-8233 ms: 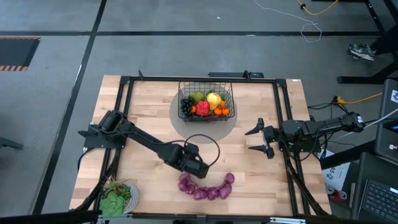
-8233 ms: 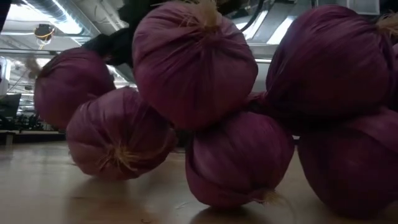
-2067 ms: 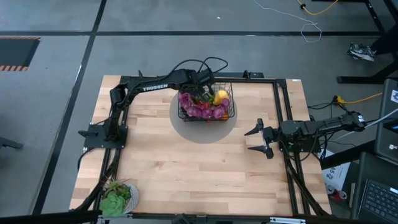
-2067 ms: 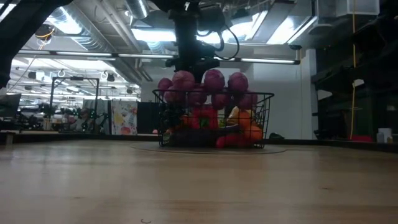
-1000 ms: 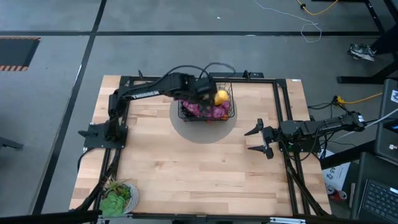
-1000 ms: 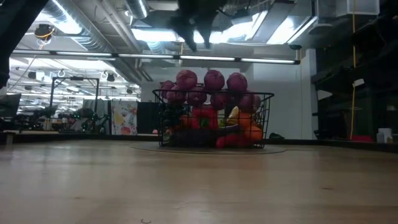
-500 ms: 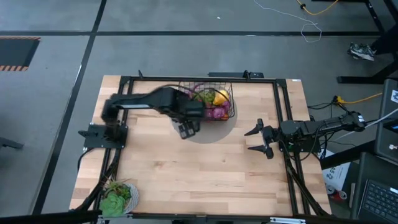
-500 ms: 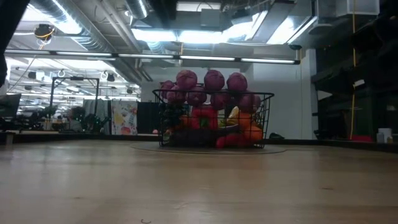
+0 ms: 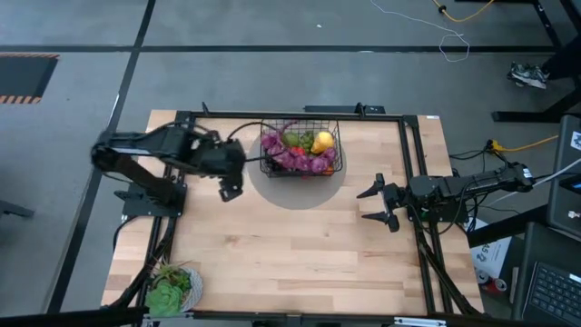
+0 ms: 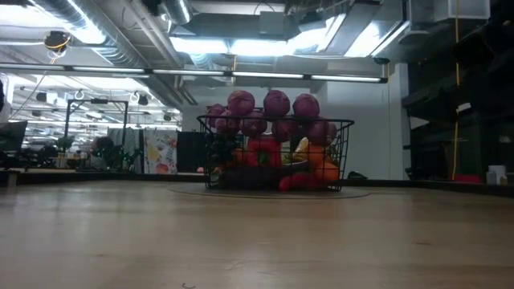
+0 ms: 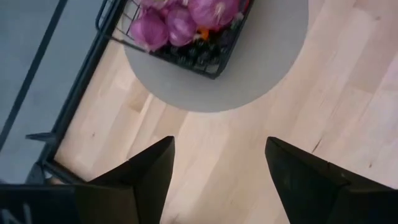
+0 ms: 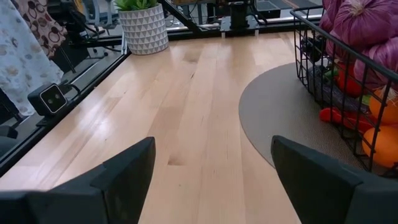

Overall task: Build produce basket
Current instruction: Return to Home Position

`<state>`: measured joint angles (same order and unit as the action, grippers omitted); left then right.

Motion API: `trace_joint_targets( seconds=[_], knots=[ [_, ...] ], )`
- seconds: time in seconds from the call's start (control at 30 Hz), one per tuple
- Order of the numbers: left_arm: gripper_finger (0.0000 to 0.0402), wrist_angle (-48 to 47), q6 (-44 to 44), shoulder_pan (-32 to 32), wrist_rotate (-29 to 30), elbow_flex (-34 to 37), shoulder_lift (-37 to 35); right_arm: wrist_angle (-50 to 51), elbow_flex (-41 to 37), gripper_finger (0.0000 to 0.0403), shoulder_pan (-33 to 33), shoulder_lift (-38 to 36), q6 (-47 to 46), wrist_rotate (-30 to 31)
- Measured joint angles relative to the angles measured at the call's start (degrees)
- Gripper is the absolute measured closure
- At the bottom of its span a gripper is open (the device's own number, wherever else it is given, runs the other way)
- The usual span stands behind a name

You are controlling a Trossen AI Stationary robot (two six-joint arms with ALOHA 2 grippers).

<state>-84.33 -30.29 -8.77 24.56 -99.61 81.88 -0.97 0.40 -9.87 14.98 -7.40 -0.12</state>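
The black wire basket stands on a grey round mat at the table's far middle. It holds the purple string of bulbs on top of a yellow pear, red peppers and oranges. The basket also shows in the left wrist view and the right wrist view. My left gripper is open and empty, to the left of the basket. My right gripper is open and empty near the table's right edge.
A white patterned pot with leafy greens stands at the table's near left corner. The pot also shows in the right wrist view. Black frame rails run along the table's edges.
My left gripper has drawn away from the basket, going toward the table's left edge and a little toward the near edge, empty and open. The purple string stays lying on the produce in the basket. My right arm has kept still.
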Motion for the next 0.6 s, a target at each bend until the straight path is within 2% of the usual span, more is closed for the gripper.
trace_joint_targets(
  seconds=[0.3,0.6],
  knots=[
    [0.0154,24.14,4.06,-2.06,-0.25,27.92,-22.31,0.00,0.00,0.0081,0.00,0.00,0.39,0.04],
    [0.0154,44.14,4.73,-2.06,-0.22,48.60,-41.37,0.02,0.00,0.0081,0.00,0.00,1.75,0.09]
  ],
)
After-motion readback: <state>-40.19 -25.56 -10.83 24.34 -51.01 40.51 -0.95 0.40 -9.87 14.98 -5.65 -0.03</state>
